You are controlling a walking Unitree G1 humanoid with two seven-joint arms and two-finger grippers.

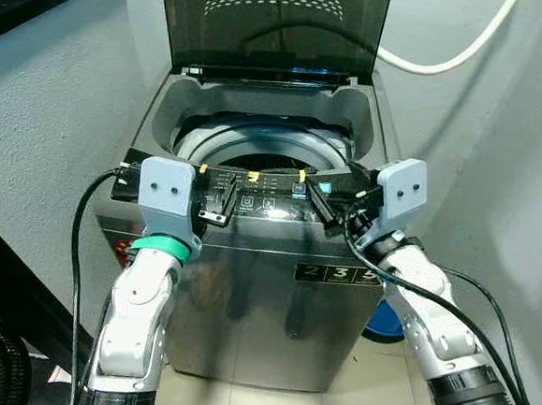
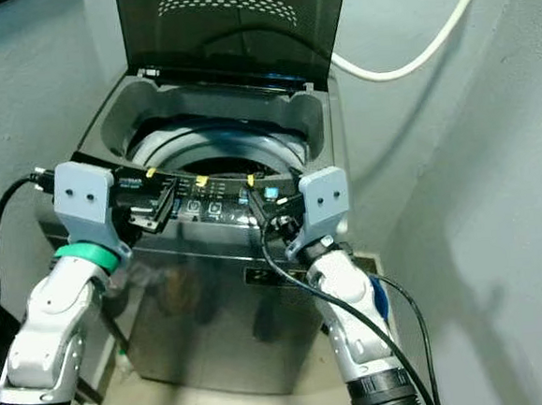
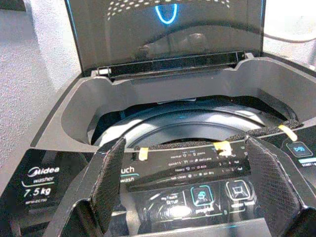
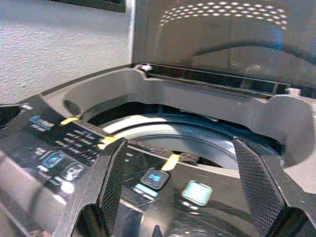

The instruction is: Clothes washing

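Grey top-load washing machine (image 1: 260, 297), lid (image 1: 280, 23) upright.

This is a home laundry corner. A top-loading washer (image 1: 259, 288) stands with its lid (image 1: 280, 23) up in a narrow nook between rough grey plastered walls (image 1: 48, 107), on a tiled floor (image 1: 268, 404). A white hose (image 1: 466, 51) runs along the wall behind it, and a black fan (image 1: 3, 378) sits nearby.

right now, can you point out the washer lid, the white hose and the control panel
washer lid (image 1: 276, 24), left eye view, middle of the raised dark pane
white hose (image 1: 483, 31), left eye view, the curve hanging along the wall
control panel (image 3: 197, 195), left wrist view, lit button between the tool's fingers
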